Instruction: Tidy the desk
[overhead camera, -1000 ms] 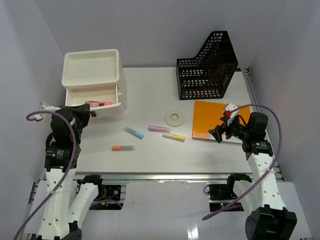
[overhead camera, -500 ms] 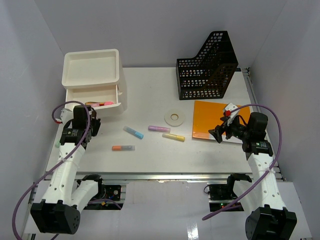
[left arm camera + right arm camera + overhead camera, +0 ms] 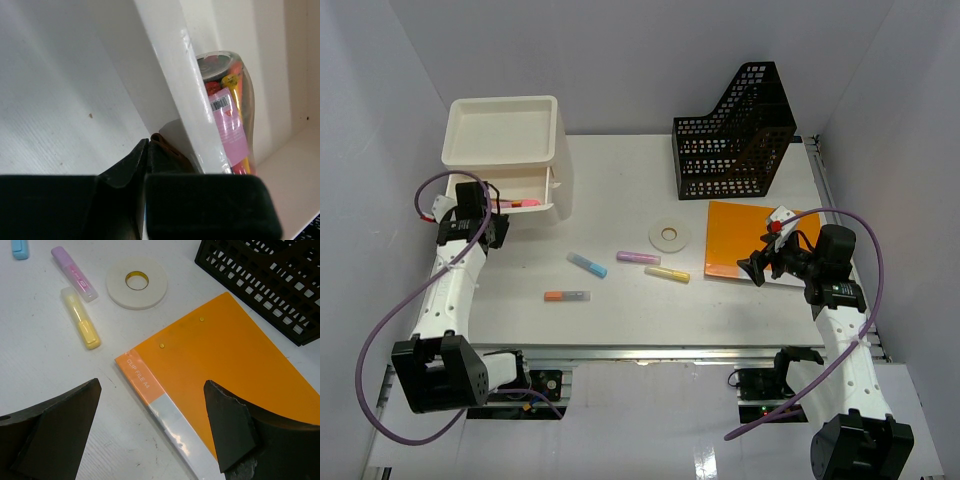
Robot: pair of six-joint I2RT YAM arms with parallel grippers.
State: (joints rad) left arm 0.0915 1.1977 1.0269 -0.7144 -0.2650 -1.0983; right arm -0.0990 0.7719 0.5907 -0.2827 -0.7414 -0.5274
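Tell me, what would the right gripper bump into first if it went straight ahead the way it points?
Most likely the orange clip file, lying on the desk ahead of the open right gripper. Nothing shows in between, though depth is unclear.

Free room on the desk (image 3: 720, 310).
I see the front strip open; highlighters (image 3: 638, 257) and tape roll (image 3: 669, 234) obstruct the middle.

An orange clip file (image 3: 220, 365) labelled "CLIP FILE A4" lies from the centre toward 4 o'clock on the white desk (image 3: 40, 360). A white tape roll (image 3: 137, 282) sits at 12. A purple highlighter (image 3: 74, 274) and a yellow highlighter (image 3: 82, 325) lie at 10, a blue highlighter (image 3: 20, 248) at 11, and a black mesh file holder (image 3: 270, 275) at 1. The right gripper (image 3: 150, 390) has its fingers (image 3: 60, 430) spread wide at 7 and 5.
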